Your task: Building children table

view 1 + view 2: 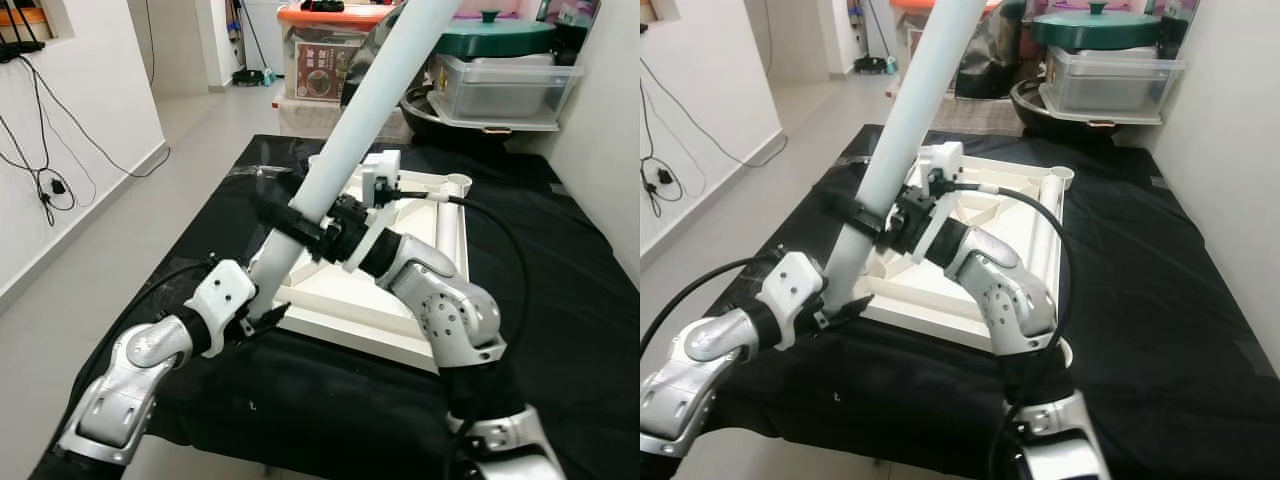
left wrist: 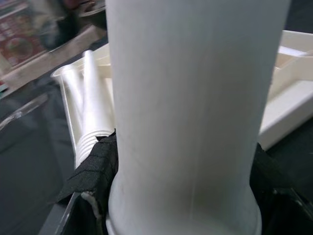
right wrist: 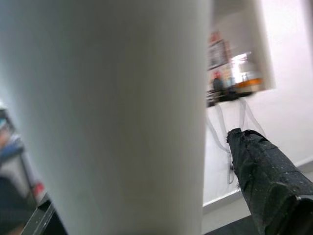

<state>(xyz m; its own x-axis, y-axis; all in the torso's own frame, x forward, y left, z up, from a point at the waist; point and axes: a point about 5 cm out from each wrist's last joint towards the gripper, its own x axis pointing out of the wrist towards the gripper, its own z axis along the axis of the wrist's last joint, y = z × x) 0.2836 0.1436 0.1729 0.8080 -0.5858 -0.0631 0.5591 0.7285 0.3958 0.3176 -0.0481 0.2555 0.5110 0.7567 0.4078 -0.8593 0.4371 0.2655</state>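
White table leg (image 1: 365,120) slants upward, left claw (image 1: 262,312) clamped at its base, right claw (image 1: 290,222) open around its middle.

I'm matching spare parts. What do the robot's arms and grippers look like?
Both arms are rounded silver metal segments with black joints. The left arm ends in a white wrist block, the right arm too. Black cables run along each. Grippers have long black fingers, textured.

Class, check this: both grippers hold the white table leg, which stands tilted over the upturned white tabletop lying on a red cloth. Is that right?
Two details are wrong: the cloth is black, not red, as the left eye view shows, and only the left gripper holds the leg, with the right open around it. The rest holds: the white table leg is tilted over the upturned white tabletop.
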